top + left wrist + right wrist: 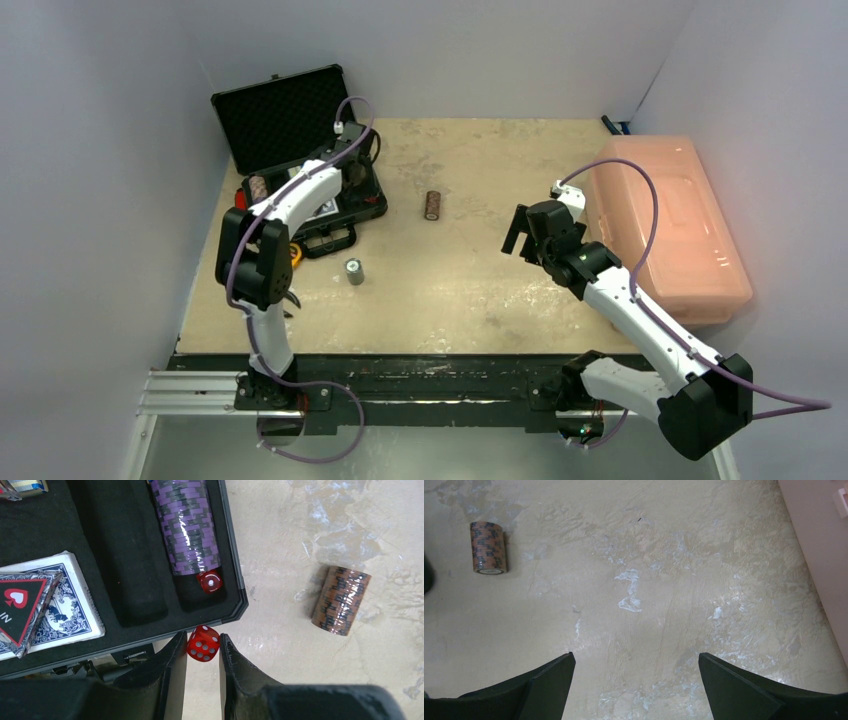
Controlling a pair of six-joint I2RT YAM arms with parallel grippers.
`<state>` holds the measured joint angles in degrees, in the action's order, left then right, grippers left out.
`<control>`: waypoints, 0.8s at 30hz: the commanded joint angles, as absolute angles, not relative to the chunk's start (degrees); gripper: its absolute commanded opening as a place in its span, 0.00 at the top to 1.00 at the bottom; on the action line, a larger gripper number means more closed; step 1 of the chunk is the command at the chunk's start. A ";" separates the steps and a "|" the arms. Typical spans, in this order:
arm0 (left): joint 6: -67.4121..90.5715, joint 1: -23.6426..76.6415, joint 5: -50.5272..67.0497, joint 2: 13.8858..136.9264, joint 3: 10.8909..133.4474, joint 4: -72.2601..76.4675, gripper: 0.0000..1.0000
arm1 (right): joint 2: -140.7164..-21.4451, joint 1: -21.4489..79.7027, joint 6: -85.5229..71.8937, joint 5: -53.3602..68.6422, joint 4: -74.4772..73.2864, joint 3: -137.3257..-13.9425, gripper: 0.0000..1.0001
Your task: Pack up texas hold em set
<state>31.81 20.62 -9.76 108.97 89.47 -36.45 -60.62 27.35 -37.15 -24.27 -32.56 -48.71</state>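
Observation:
The black case (285, 115) lies open at the back left. Its foam tray (125, 555) holds a purple chip stack (186, 527), a red die (210, 581) at that stack's end, and a card deck (60, 602). My left gripper (203, 638) is shut on a second red die (203, 644), just outside the tray's corner rim (239, 600). A brown chip stack (433, 205) lies on its side on the table, also visible as the brown stack (489, 547). A grey chip stack (354, 271) stands upright. My right gripper (635, 656) hangs open over bare table.
A large translucent pink bin (670, 225) fills the right side, its wall (819, 545) close to my right gripper (520, 232). A yellow and black object (295, 253) lies by the case's front corner, partly hidden by the left arm. Grey walls enclose the table.

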 commanded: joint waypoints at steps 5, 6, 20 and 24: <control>30.78 18.92 -8.88 113.18 94.39 -37.06 1.00 | -60.03 27.18 -37.44 -24.42 -31.99 -48.61 0.01; 30.71 18.83 -8.88 113.56 94.70 -37.15 1.00 | -60.03 27.23 -37.40 -24.39 -31.99 -48.65 0.01; 29.59 17.76 -8.91 116.96 97.84 -38.25 1.00 | -60.16 27.18 -37.19 -24.47 -32.08 -48.69 0.01; 29.49 17.58 -8.99 117.71 98.38 -38.55 1.00 | -60.20 27.23 -37.18 -24.43 -32.07 -48.71 0.01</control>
